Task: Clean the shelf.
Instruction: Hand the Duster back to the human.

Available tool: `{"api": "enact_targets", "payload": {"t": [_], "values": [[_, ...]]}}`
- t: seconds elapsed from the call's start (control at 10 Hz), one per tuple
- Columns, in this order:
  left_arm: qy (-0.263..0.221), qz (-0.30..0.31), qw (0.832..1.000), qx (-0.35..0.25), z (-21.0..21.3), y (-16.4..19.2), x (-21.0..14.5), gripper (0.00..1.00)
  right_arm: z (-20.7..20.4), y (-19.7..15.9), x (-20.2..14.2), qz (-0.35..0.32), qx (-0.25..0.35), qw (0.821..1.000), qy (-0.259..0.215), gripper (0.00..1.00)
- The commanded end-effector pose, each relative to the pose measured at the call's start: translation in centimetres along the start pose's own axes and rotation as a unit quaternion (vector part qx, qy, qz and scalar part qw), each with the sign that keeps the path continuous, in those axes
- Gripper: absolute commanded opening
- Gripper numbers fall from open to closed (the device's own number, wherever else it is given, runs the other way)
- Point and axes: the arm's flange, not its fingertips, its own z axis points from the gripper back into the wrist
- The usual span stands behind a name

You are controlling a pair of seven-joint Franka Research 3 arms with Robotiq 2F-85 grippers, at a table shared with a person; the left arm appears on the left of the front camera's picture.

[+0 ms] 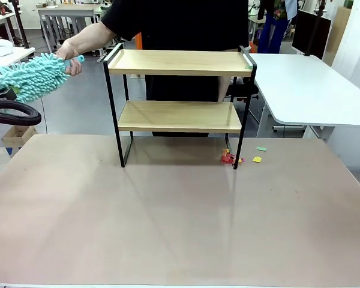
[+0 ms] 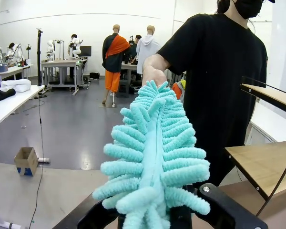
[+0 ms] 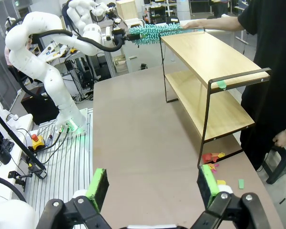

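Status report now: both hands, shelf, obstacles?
Left hand opening on duster, person's hand on its handle. Right hand open, high. Shelf bare. Paper scraps by its leg.

The duster [image 2: 152, 157] hides the left gripper [image 2: 155, 217] fingers in the wrist view (grip unclear). Front view cuts the duster [image 1: 27, 77] off at the left edge.
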Motion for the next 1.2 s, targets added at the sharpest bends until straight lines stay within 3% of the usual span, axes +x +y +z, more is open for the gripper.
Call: {"api": "enact_targets", "payload": {"t": [0.0,0.1,0.2,0.7,1.1], "values": [[0.000,0.000,1.000,0.000,0.0,0.0,0.0,0.74,0.1,0.0,0.1,0.005,-0.003,1.000,0.002,1.00],[-0.004,0.005,1.000,-0.004,0.5,-0.1,0.4,0.74,0.1,0.0,0.1,0.005,-0.003,1.000,0.002,1.00],[-0.002,0.005,1.000,0.002,1.1,-0.3,0.6,1.00,0.1,0.0,0.1,0.005,-0.003,1.000,0.002,1.00],[-0.011,0.090,0.996,-0.004,4.8,1.5,6.8,1.00,0.1,0.0,0.1,0.005,-0.003,1.000,0.002,1.00],[-0.050,0.212,0.975,-0.051,10.2,7.4,14.0,1.00,0.1,0.0,0.1,0.005,-0.003,1.000,0.002,1.00]]}}
